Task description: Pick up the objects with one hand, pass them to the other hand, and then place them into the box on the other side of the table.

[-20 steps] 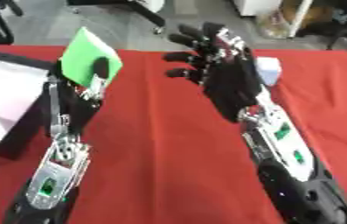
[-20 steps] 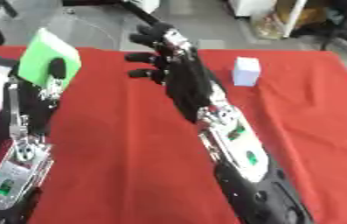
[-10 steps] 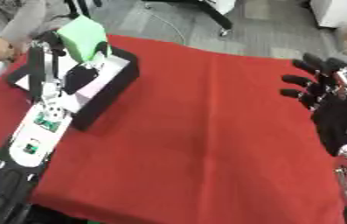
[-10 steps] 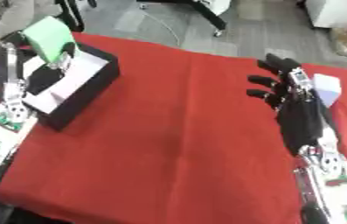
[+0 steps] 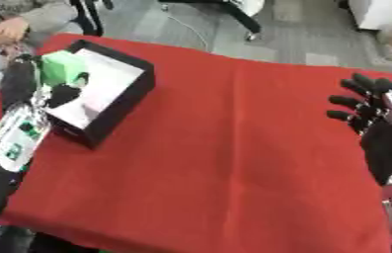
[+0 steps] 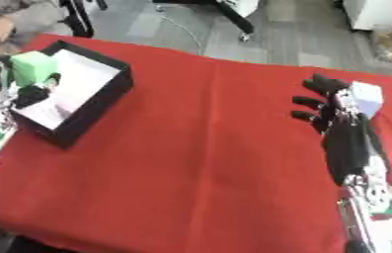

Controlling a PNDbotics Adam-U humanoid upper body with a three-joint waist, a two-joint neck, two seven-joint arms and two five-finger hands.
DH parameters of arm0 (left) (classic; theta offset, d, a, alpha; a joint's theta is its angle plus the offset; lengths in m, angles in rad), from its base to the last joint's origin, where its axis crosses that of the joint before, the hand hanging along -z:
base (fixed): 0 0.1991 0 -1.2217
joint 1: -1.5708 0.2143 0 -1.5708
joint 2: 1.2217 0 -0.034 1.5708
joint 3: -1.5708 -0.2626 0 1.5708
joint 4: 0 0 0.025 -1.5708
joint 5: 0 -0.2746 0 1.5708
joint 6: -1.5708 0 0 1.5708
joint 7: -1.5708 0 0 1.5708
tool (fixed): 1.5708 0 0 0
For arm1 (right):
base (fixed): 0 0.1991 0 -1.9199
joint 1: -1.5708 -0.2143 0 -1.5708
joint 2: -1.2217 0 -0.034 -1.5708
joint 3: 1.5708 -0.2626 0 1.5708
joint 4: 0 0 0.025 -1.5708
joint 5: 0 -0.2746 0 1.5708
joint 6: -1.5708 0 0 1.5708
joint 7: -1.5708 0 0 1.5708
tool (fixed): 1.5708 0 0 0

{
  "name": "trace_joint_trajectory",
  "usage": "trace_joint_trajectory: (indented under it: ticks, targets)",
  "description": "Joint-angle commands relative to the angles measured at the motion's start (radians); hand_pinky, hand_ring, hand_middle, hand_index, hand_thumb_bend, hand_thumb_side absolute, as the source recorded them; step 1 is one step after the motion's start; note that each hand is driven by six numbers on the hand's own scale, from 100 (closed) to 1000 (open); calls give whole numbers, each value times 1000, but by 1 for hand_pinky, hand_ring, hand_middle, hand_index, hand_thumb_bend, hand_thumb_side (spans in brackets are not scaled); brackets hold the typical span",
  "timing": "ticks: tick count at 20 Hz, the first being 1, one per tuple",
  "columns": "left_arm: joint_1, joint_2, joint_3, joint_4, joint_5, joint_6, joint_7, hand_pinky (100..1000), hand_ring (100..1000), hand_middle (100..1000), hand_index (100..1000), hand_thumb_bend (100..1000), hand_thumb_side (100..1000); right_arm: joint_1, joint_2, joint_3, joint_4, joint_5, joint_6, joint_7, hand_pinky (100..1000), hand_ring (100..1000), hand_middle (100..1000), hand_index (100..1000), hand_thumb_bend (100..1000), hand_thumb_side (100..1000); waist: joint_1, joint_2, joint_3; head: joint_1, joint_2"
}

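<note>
Green block (image 5: 60, 69) is being held by left hand (image 5: 58, 91) over the box (image 5: 134, 91), not yet dropped; right hand (image 6: 333, 116) is being kept w/ fingers spread, empty; pale block (image 6: 365, 97) is left.

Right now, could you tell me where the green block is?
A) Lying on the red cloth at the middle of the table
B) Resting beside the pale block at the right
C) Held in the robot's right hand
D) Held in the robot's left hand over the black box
D: the green block sits in the fingers of the left hand above the black box, while the right hand is open and holds nothing.
</note>
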Motion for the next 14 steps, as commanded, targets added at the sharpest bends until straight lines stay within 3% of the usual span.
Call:
trace_joint_trajectory:
  ticks: [1,6,8,10,14]
  targets:
    - [-47,48,10,25,-30,-22,-23,827,912,902,951,1000,746,-12,-14,-6,-6,7,-6,4,725,789,840,888,100,920,18,-30,-1,0,6]
    - [-85,39,27,-79,0,-74,34,811,926,913,964,1000,778,-14,-22,-22,11,76,-14,9,725,789,836,890,100,896,19,-28,-3,-17,6]
    - [-79,23,28,-159,37,-104,76,785,920,892,946,1000,729,-24,-45,-30,20,131,-23,19,731,795,843,901,100,856,18,-29,-2,-34,6]
    - [-55,-5,22,-263,117,-161,120,764,911,873,933,939,707,-43,-83,-42,38,212,-33,42,735,801,848,905,100,831,17,-29,1,-62,6]
    - [-6,-89,-12,-468,254,-299,137,739,895,846,908,874,676,-112,-187,-59,124,322,-17,21,755,846,894,939,100,815,12,-30,13,-177,6]
